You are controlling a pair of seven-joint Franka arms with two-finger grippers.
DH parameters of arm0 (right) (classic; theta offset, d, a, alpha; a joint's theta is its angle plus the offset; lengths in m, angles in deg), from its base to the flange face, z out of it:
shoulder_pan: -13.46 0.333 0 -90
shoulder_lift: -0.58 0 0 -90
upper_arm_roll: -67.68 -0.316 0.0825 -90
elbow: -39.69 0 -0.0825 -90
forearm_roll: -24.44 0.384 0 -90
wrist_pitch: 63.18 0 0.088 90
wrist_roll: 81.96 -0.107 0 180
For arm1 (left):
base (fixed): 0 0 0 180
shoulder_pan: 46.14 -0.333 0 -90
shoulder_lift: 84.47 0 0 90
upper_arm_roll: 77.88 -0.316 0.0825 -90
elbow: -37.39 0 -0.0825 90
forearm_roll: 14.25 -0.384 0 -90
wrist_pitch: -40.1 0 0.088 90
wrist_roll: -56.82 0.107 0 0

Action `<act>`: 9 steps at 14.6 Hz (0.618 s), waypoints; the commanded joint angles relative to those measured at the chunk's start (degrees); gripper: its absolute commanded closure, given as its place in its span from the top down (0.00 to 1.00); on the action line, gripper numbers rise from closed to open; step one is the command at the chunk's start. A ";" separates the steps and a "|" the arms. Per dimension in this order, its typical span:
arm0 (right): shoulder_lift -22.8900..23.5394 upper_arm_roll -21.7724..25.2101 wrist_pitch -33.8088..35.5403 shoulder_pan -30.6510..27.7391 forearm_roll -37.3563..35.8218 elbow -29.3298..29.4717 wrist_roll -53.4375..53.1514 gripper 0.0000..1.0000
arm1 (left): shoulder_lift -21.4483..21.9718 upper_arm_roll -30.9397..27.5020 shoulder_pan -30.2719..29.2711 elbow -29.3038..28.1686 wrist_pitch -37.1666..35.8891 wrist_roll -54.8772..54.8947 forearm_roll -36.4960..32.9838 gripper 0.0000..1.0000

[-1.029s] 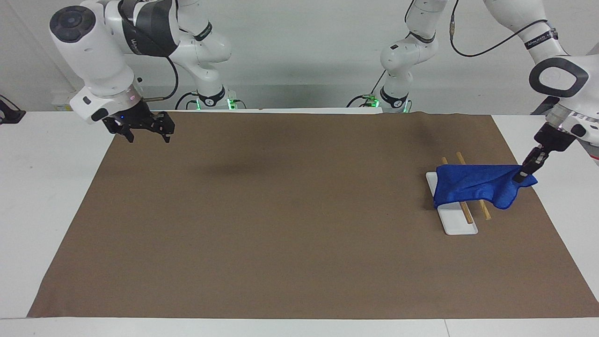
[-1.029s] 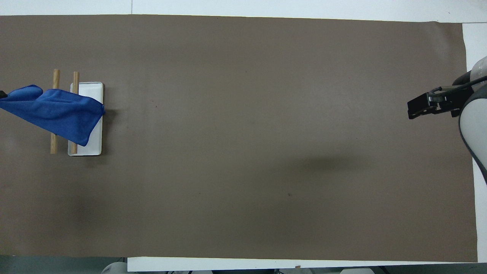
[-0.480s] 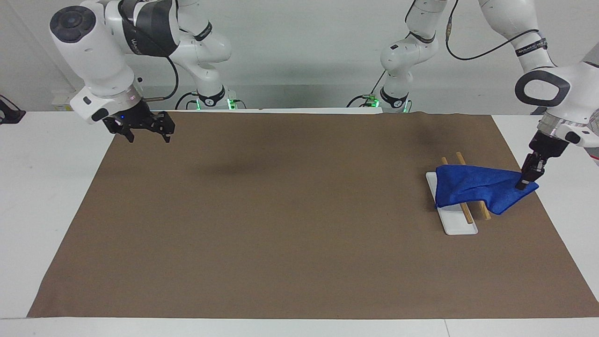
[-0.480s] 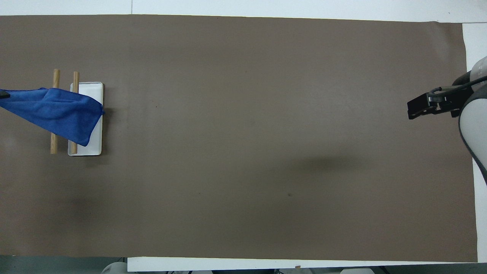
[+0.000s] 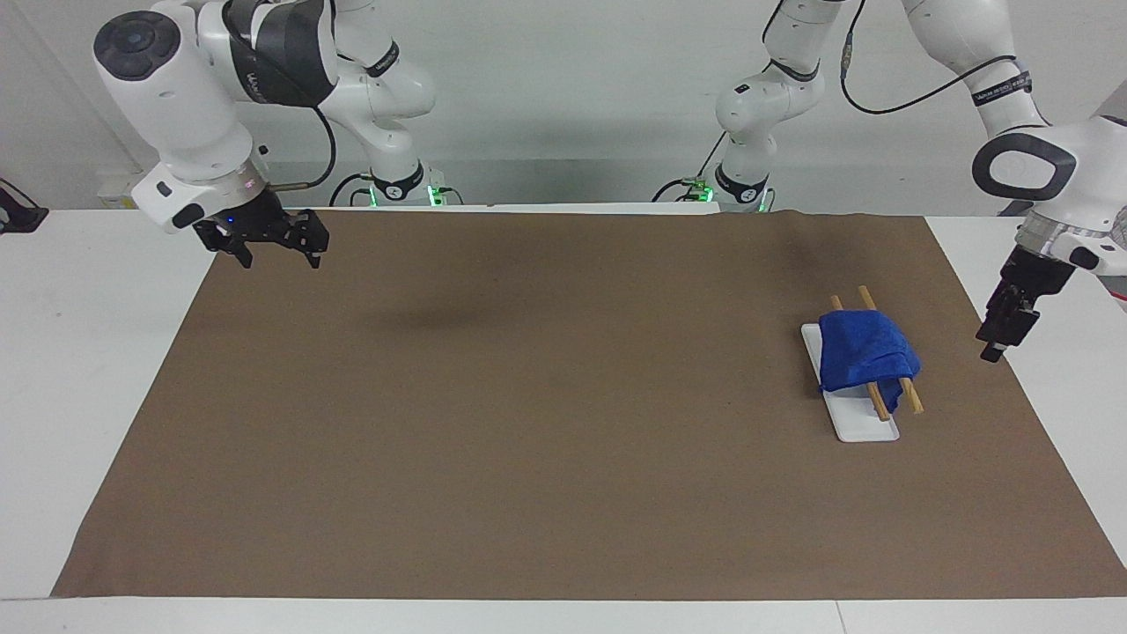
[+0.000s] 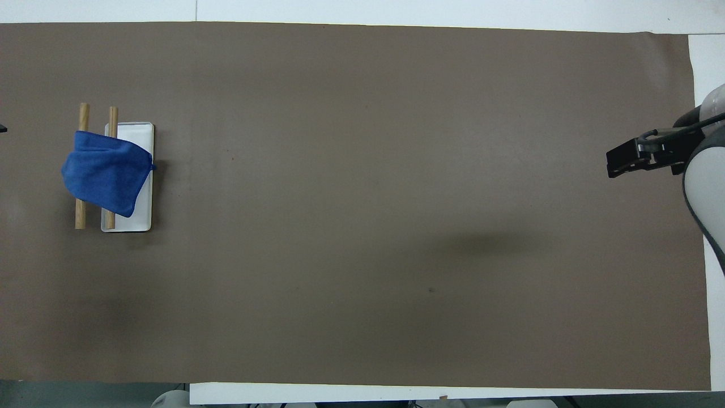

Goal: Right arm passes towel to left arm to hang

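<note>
Blue cloth on the rails, folks — the towel [image 5: 865,352] lay draped over two wooden rails [image 5: 880,357] of a little rack, hanging down on both sides of them. That rack stood on a white base [image 5: 867,425], which sat on the brown mat [image 5: 528,423] toward the left arm's end of the table. One fold of the towel hung over the white base, and a corner drooped past the rail nearest the mat's edge.

And the left gripper [image 5: 993,343]? It hung just beside the rack, over the edge of the mat, well clear of the towel with nothing in it. It was turned edge-on to me, so whether its claw was spread or closed I could not tell.

Well apart from the rack, at the right arm's end, the right gripper [image 5: 275,248] waited in the air over the mat's corner, its fingers parted and holding nothing.
</note>
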 commanded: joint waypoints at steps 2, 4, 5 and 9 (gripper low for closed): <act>0.03 -0.21 0.97 -0.18 0.07 0.38 0.03 0.99 | 0.58 0.42 0.10 9.90 -18.12 -0.85 -14.63 1.00; 0.03 -0.21 0.88 -0.18 0.07 0.38 0.03 0.99 | 0.93 0.68 0.98 16.24 -28.24 -0.85 -15.54 1.00; 0.03 -0.21 0.88 -0.18 0.07 0.38 0.03 0.99 | 1.20 0.86 1.25 18.88 -33.25 -0.77 -15.71 1.00; 0.03 -0.12 0.70 -0.18 0.07 0.38 0.03 0.99 | 2.08 1.74 6.59 28.72 -50.32 0.11 -15.89 1.00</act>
